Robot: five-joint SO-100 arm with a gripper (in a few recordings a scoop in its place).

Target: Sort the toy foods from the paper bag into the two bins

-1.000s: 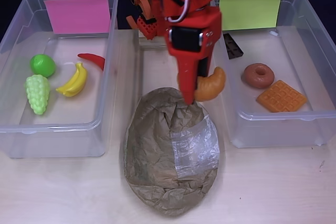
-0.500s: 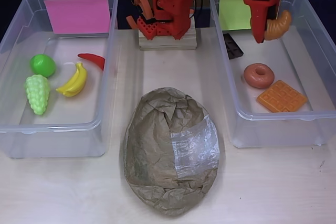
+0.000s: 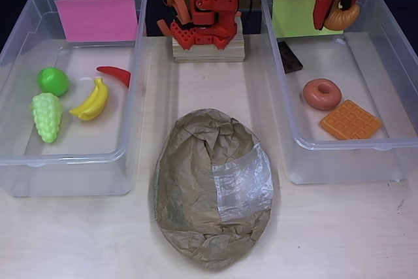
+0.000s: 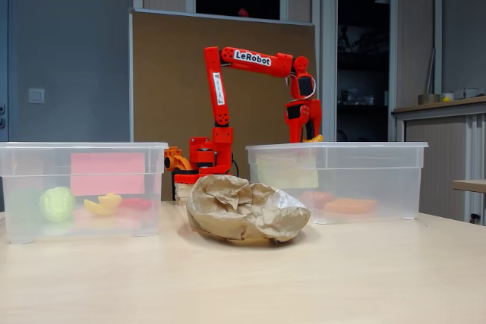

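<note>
the gripper point(image 3: 334, 12) hung over the far end of the yellow-green-labelled bin point(image 3: 392, 140) on the right, its fingers pinching the orange croissant point(image 3: 343, 17). the risk was the release: let go from that height, the glossy piece could bounce off the far wall, or knock the chocolate bar point(image 3: 289, 57), donut point(image 3: 321, 93) or waffle point(image 3: 349, 121) below. the paper bag point(image 3: 212, 187) lay crumpled between the bins; the pink-labelled bin point(image 3: 13, 50) on the left held the green ball point(image 3: 53, 81), grapes point(image 3: 47, 116), banana point(image 3: 91, 100) and chili point(image 3: 115, 74).
</note>
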